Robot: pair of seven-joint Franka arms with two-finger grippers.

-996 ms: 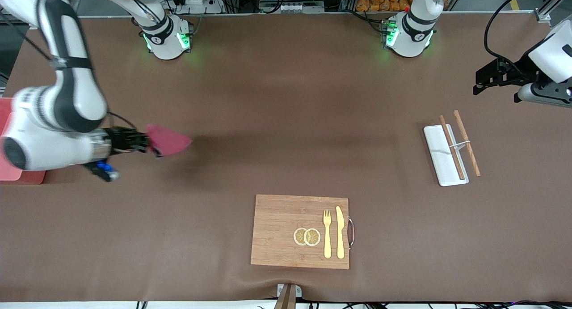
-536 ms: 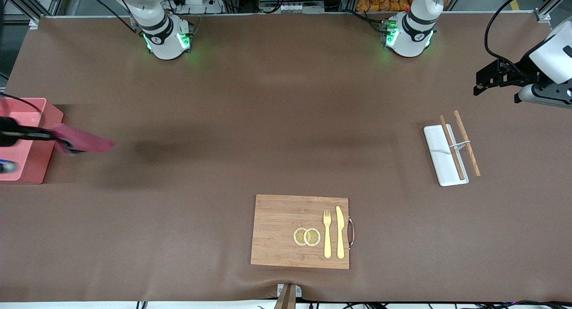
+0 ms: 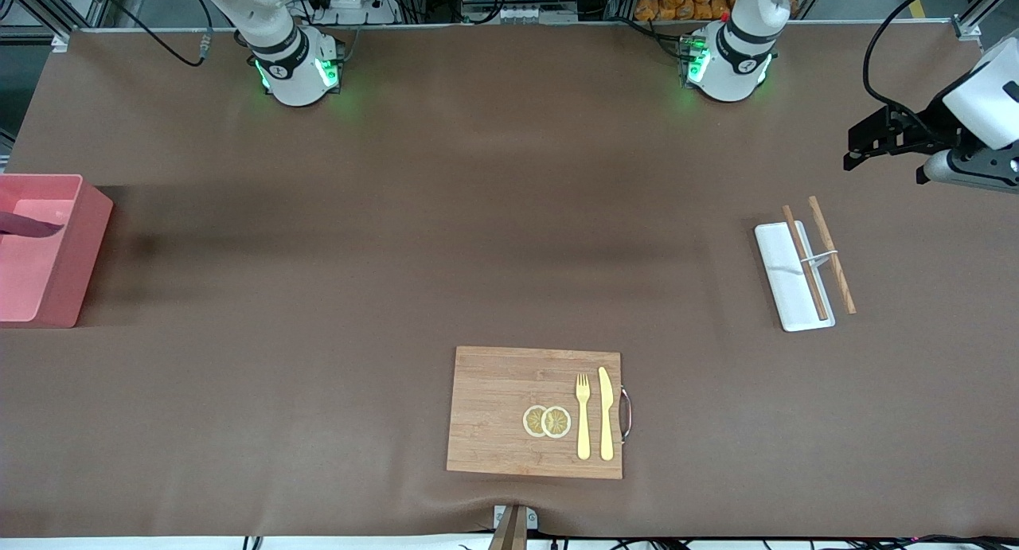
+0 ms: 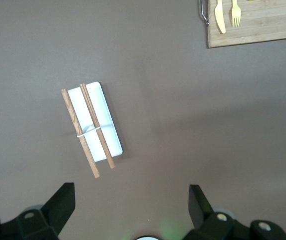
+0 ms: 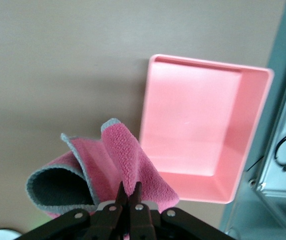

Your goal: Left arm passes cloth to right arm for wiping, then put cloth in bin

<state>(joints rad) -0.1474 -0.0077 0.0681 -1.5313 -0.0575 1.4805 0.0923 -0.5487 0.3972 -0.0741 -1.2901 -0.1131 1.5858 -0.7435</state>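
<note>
- The right gripper (image 5: 129, 200) is clamped shut on a pinch of the cloth (image 5: 103, 170). The fabric hangs loose from the closed fingertips in 2 rolled folds.
- In the right wrist view the cloth is in the air, just beside the bin (image 5: 197, 125) and partly overlapping its rim. In the front view only a dark pink sliver of cloth (image 3: 28, 224) shows, over the bin (image 3: 83, 247) at the right arm's end of the table. The gripper itself is out of that frame.
- The left gripper (image 3: 868, 144) hangs with its fingers (image 4: 58, 202) spread wide and nothing between them. It is over the table at the left arm's end, near a white tray (image 3: 792, 275) with 2 sticks (image 3: 820, 255) laid across it. This arm waits.
- Handling, as a judgement: the cloth is light, soft and limp, with a fluffy pile and a grey edge binding. It has no stiffness and will drape and swing from whatever point is pinched. It is not fragile and is unlikely to slip from closed fingers.
- Grip point: a bunched fold takes a firm pinch. A single edge would leave more fabric trailing.
- Release: the trailing folds should be over the bin's inside before the fingers part, or a fold may catch on the wall.
- A cutting board (image 3: 535, 411) with a fork (image 3: 583, 415), a knife (image 3: 606, 413) and 2 lemon slices (image 3: 546, 421) lies nearest the front camera.
</note>
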